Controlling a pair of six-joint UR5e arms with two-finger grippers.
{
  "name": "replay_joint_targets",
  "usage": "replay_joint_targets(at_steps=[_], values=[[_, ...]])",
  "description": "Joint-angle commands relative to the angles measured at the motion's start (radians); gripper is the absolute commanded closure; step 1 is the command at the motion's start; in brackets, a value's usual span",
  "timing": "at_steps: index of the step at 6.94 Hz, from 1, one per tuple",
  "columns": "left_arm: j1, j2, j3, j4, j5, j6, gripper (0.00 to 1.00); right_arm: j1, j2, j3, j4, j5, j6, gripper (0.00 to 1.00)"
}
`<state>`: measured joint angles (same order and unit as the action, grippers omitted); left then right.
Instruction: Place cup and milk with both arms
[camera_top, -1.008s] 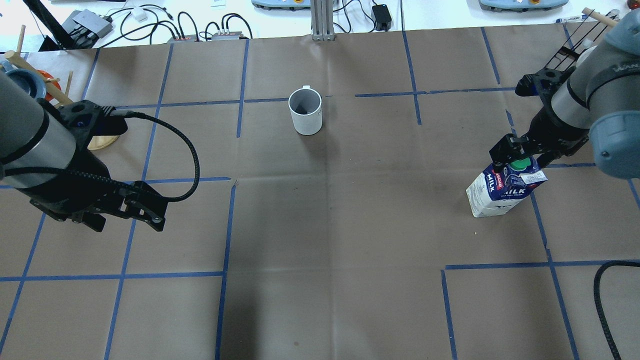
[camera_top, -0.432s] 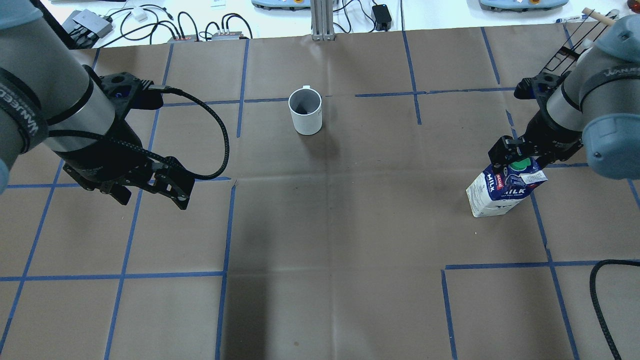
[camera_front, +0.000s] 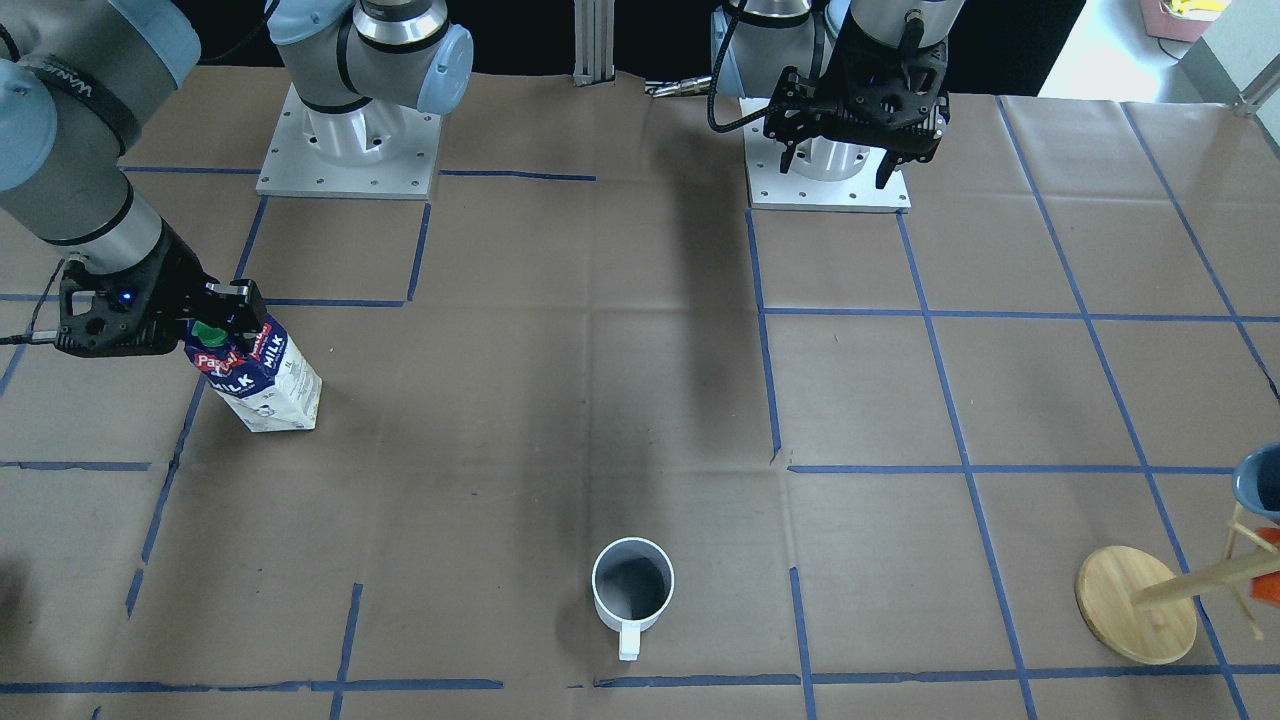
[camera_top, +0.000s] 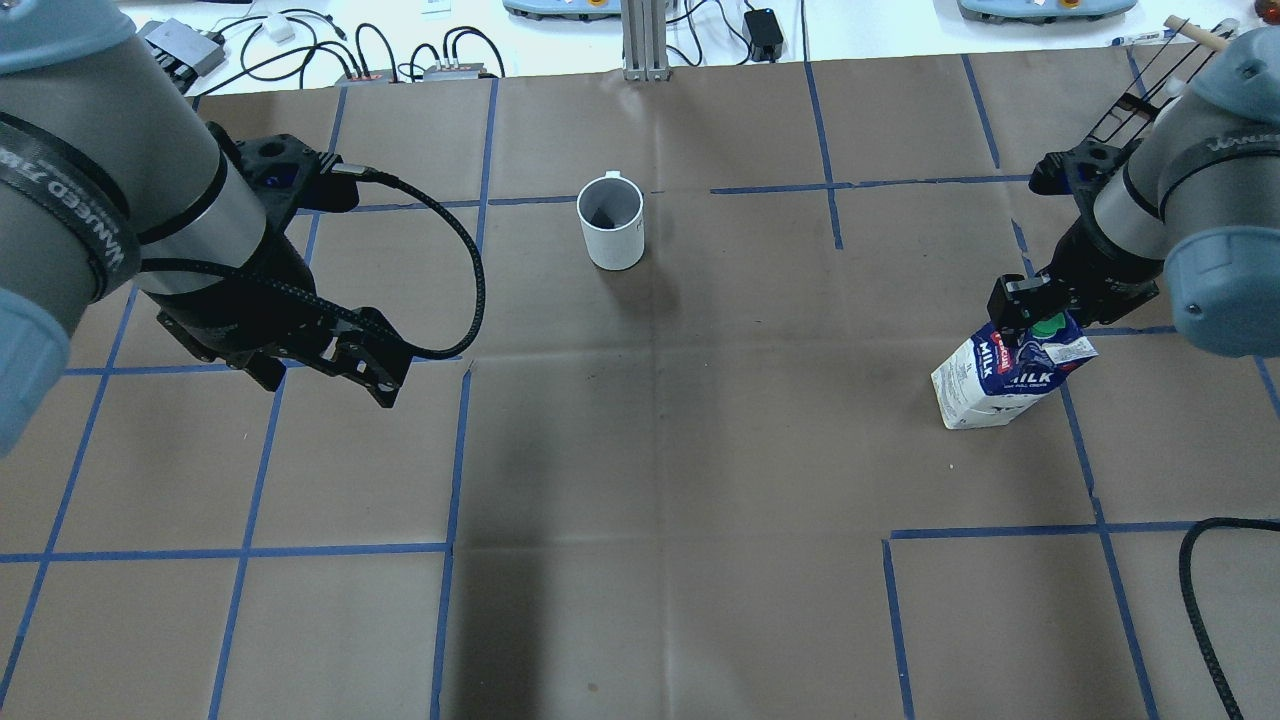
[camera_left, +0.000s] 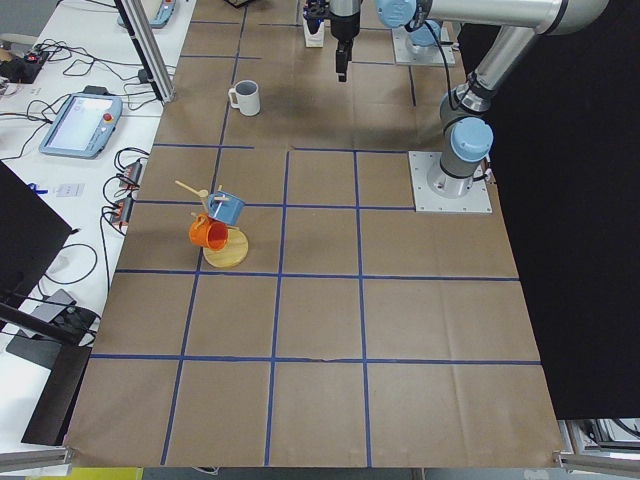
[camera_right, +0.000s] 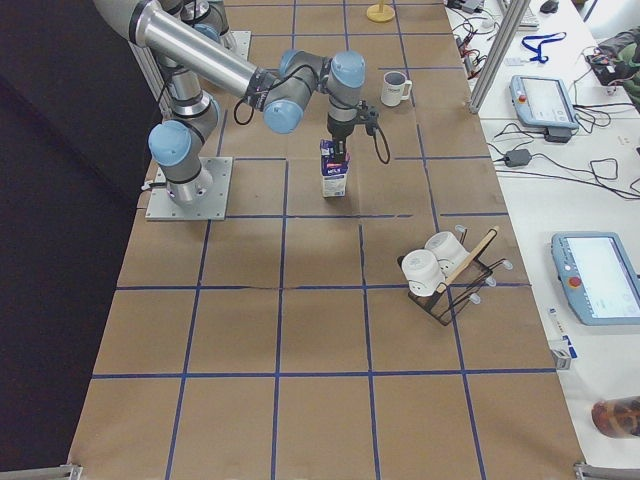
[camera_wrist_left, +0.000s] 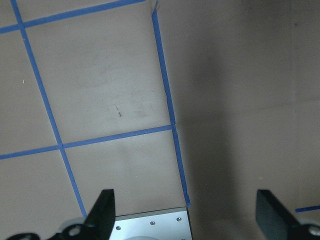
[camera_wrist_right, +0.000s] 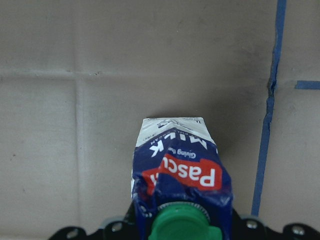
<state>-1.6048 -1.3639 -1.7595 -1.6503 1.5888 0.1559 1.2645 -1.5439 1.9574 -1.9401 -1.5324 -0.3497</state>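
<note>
The white cup (camera_top: 611, 222) stands upright at the far middle of the table, handle pointing away from the robot; it also shows in the front view (camera_front: 632, 590). The milk (camera_top: 1005, 375) stands at the right, green cap up, and looks slightly tilted in the front view (camera_front: 265, 385). My right gripper (camera_top: 1030, 312) is shut on the carton's top by the cap, seen close in the right wrist view (camera_wrist_right: 180, 165). My left gripper (camera_top: 330, 372) is open and empty, hanging above bare table left of and nearer than the cup; its wrist view (camera_wrist_left: 187, 210) shows only paper, tape and part of a metal base plate.
A wooden mug tree (camera_front: 1135, 605) with blue and orange mugs stands at the table's far left end. A black wire rack (camera_right: 445, 275) with white cups stands at the far right end. Cables and boxes (camera_top: 300, 50) lie beyond the far edge. Blue tape lines grid the brown paper.
My left arm has swung right and farther out, toward the cup's side, still open. My right gripper has closed in on the carton's top, and the carton shifted slightly.
</note>
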Motion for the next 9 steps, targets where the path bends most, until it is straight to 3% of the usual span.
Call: replay_joint_targets(at_steps=[1,3,5,6,7,9], values=[[-0.004,0.005,-0.018,0.046,0.000,0.001,0.00,0.003,-0.004,-0.050,0.009,-0.002,0.000,0.48],[-0.004,0.003,-0.017,0.047,0.000,-0.001,0.00,0.006,0.001,-0.191,0.151,-0.003,0.002,0.47],[-0.004,0.005,-0.018,0.046,-0.001,-0.001,0.00,0.044,0.056,-0.297,0.197,-0.003,0.058,0.47],[-0.004,0.006,-0.020,0.046,-0.003,-0.001,0.00,0.124,0.117,-0.357,0.194,-0.009,0.152,0.47],[-0.004,0.006,-0.020,0.046,-0.003,-0.001,0.00,0.229,0.187,-0.462,0.199,-0.050,0.249,0.47],[-0.004,0.006,-0.020,0.046,-0.004,-0.001,0.00,0.379,0.371,-0.669,0.248,-0.045,0.478,0.46]])
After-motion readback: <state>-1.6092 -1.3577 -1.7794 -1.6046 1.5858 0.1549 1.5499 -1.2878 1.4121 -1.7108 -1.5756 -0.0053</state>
